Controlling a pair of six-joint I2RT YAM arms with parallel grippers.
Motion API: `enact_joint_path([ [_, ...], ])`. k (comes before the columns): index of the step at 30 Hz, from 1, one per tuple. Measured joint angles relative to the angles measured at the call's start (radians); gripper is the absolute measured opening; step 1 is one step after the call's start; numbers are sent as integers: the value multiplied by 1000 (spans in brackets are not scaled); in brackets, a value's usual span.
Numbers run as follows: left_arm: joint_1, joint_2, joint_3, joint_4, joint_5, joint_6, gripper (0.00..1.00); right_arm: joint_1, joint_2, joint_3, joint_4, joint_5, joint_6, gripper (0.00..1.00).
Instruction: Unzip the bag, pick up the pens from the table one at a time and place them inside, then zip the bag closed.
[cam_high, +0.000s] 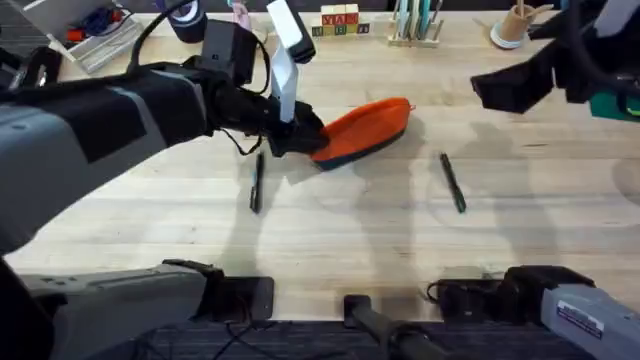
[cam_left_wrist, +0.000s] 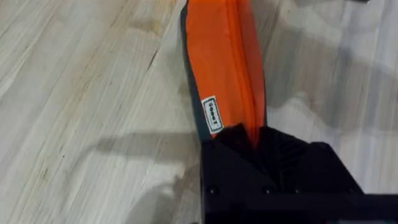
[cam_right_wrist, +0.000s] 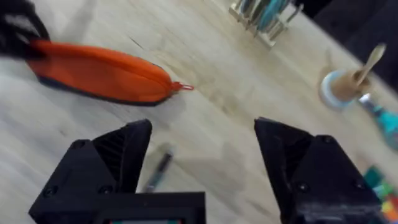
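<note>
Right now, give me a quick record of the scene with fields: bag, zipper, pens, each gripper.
bag: small orange fabric pouch with navy base, held by one end over the light wooden table
zipper: closed along the top
pens: two slim dark pens, both on the table; one left of the pouch, one right of it
left gripper: shut on the pouch's end
right gripper: open, above the table, holding nothing
</note>
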Motion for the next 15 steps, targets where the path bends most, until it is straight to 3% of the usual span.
enact_joint_path([
  [7,0,0,0,0,0,0,42,0,0,0,-10,64,-280,997],
  [15,0,0,0,0,0,0,42,0,0,0,-28,78,-371,997],
])
